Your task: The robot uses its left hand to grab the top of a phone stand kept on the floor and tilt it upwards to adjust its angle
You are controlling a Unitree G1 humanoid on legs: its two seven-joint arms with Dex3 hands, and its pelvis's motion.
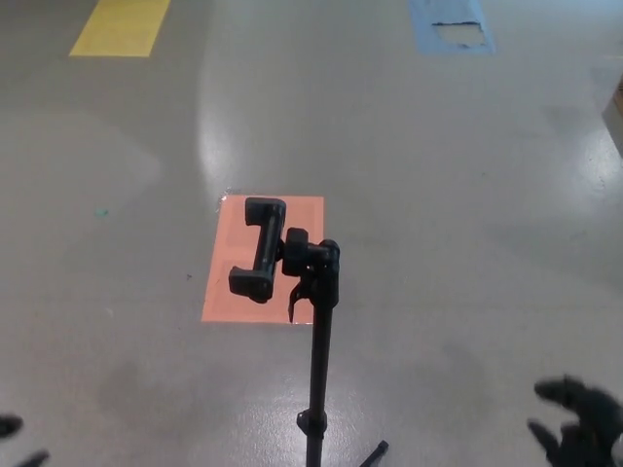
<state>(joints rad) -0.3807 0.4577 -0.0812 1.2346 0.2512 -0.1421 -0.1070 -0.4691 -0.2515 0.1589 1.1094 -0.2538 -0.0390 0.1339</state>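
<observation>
So phone stand (292, 282) upright over orange floor patch (234, 292), untouched | right hand (579, 423) fingers spread, empty | left hand (15, 433) barely visible, can't tell

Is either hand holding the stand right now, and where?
Nothing is held. The stand is untouched; the right hand is open at the edge, the left barely shows.

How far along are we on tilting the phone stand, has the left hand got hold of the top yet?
Nothing looks done yet. The phone stand stands on the floor with its clamp head untouched. Only a sliver of the left hand shows at the bottom left corner, well away from the stand. The right hand hangs low right, holding nothing. Reach, grasp and tilt all remain.
</observation>
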